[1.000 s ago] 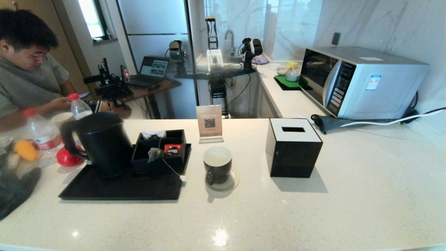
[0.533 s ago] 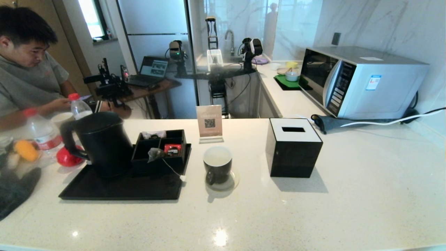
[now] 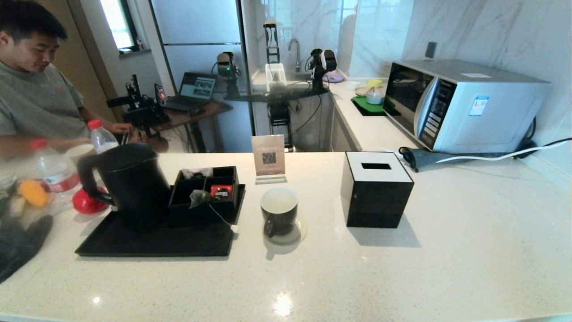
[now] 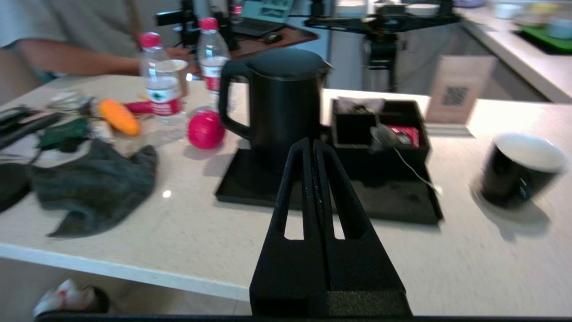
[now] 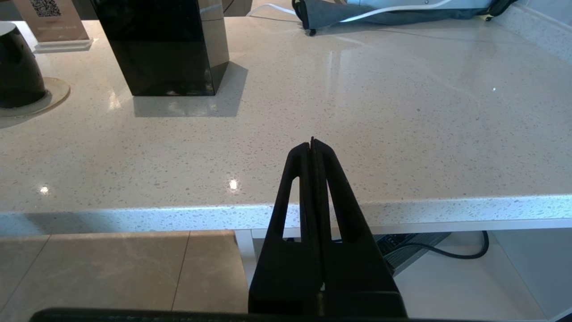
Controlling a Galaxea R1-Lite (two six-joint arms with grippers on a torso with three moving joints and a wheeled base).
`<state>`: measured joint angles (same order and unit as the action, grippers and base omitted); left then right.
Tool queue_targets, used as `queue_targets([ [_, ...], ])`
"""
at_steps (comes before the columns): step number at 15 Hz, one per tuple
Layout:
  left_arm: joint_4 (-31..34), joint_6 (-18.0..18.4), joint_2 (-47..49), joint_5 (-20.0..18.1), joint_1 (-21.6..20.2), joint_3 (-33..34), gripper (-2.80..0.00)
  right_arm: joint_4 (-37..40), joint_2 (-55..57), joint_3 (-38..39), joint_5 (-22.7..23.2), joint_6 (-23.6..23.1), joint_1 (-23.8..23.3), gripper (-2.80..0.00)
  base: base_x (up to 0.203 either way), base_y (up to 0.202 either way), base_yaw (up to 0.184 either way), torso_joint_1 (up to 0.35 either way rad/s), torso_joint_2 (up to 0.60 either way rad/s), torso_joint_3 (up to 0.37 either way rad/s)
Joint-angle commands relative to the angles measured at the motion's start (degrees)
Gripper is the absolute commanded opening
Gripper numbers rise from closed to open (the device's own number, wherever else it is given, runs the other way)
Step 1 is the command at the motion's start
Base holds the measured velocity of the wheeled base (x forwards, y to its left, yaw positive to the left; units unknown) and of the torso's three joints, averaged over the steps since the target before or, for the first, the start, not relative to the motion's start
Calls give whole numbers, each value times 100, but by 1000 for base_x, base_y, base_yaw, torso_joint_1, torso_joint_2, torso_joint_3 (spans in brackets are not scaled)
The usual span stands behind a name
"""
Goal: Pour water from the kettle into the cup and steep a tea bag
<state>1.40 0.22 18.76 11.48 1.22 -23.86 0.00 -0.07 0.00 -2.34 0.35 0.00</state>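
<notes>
The black kettle (image 3: 129, 183) (image 4: 283, 105) stands upright on a black tray (image 3: 147, 239), handle to the left. Beside it a black divided box (image 3: 208, 188) carries the grey-green tea bag (image 3: 199, 197) (image 4: 380, 134) on its front wall, its white string hanging to a tag (image 3: 233, 228) by the tray's right edge. The dark cup (image 3: 279, 210) (image 4: 518, 170) with a cream inside sits on a coaster right of the tray. My left gripper (image 4: 311, 142) is shut and empty, held off the counter's front edge, facing the kettle. My right gripper (image 5: 312, 140) is shut and empty before the counter edge. Neither arm shows in the head view.
A black tissue box (image 3: 377, 188) stands right of the cup, a QR sign (image 3: 268, 157) behind it. Bottles (image 3: 53, 172), a red ball (image 3: 85, 201), an orange thing (image 3: 32, 192) and a dark cloth (image 3: 20, 243) crowd the left end. A microwave (image 3: 464, 105) sits back right. A person (image 3: 31, 85) sits back left.
The person at the back left has sat up and shifted an arm. Nothing on the counter has moved.
</notes>
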Motion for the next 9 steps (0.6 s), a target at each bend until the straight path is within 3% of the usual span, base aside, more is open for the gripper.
queue_targets([
  [1, -8, -60, 1353, 302, 39, -649, -280, 0, 7, 0, -3, 0, 0, -280, 0, 0, 0, 0, 0, 0],
  [5, -16, -276, 2375, 664, -42, -1114, -280, 0, 7, 0, -3, 0, 0, -280, 0, 0, 0, 0, 0, 0],
  [9, -266, -393, 3304, 1668, -93, -1069, -280, 0, 7, 0, -3, 0, 0, -280, 0, 0, 0, 0, 0, 0],
])
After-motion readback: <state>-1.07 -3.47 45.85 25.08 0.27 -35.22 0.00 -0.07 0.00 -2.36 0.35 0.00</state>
